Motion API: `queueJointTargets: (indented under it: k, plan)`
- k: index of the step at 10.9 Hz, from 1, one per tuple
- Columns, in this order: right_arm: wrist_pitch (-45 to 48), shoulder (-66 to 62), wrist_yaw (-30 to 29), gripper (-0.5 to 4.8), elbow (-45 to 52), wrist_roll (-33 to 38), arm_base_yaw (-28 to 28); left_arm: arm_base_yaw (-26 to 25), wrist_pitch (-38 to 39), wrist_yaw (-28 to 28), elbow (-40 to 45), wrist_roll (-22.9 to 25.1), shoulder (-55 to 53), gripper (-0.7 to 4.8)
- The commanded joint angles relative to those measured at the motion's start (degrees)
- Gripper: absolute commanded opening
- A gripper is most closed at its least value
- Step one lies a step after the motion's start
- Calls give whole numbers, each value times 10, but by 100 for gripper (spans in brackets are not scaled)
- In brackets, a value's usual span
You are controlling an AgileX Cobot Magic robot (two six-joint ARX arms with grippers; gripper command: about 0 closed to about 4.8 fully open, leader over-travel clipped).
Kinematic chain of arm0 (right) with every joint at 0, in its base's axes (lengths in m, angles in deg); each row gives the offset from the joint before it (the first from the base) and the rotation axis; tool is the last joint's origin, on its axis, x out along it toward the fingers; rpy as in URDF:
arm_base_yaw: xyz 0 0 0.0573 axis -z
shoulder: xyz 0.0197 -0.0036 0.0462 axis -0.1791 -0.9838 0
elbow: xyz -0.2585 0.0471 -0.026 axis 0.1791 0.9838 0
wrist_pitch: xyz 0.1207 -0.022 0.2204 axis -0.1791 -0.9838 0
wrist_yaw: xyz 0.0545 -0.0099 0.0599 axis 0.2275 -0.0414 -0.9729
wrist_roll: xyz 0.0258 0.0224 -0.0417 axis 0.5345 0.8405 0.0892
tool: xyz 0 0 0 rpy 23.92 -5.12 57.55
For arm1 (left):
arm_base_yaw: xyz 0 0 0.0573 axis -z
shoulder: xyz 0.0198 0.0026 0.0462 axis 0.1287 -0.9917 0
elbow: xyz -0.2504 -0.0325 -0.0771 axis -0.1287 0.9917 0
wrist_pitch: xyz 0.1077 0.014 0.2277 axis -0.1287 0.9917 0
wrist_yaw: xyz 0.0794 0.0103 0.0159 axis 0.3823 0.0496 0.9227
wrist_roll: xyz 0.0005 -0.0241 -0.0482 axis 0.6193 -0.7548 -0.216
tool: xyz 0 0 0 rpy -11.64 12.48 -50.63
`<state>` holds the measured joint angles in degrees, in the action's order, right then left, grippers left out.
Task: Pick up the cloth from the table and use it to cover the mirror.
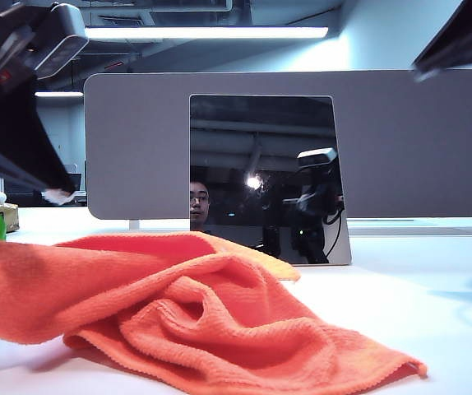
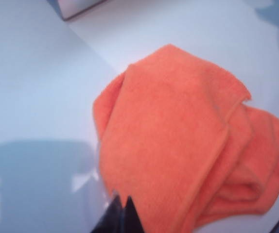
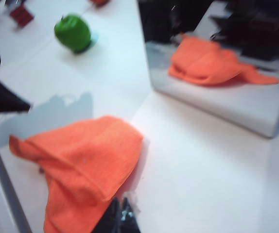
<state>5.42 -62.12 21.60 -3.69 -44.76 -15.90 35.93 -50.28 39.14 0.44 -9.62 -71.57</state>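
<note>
Your cloth (image 1: 195, 313) lies crumpled on table (image 1: 433, 304), lower centre of exterior frame, stitched edges free. Mirror (image 1: 265, 177) upright just behind. Bare tabletop lower right. Left gripper (image 2: 121, 213) and right gripper (image 3: 121, 216) both clenched, empty, above cloth.

Exterior low, table-level; wrists overhead; all share cloth (image 1: 195, 313).

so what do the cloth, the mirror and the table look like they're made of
The cloth: soft orange microfibre-like fabric, judging by its fine ribbed pile, stitched edge and loose folds.
The mirror: frameless glass or polished acrylic, glossy; it shows sharp reflections.
The table: smooth white surface, probably laminate, with a soft sheen and faint shadows.
</note>
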Motion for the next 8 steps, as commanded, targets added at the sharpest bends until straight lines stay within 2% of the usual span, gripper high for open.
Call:
queueJointTargets:
  k: [1, 3, 5, 6, 7, 8]
  plan:
    - [38, -78, 81, 19, -2, -44, -114, 0, -41, -6, -3, 2, -1, -3]
    - [74, -139, 217, 95, -2, -66, -219, 0, -39, -6, -3, 2, -1, -3]
    - [91, -192, 326, 145, -3, -87, -276, 0, -38, -6, -3, 2, -1, -3]
    - [88, -220, 357, 181, -3, -99, -288, 0, -35, -6, -3, 2, -1, -3]
    - [80, -241, 356, 181, -3, -101, -295, 0, -34, -6, -3, 2, -1, -3]
    - [72, -250, 358, 209, -3, -116, -303, 0, -34, -6, -3, 3, -1, -3]
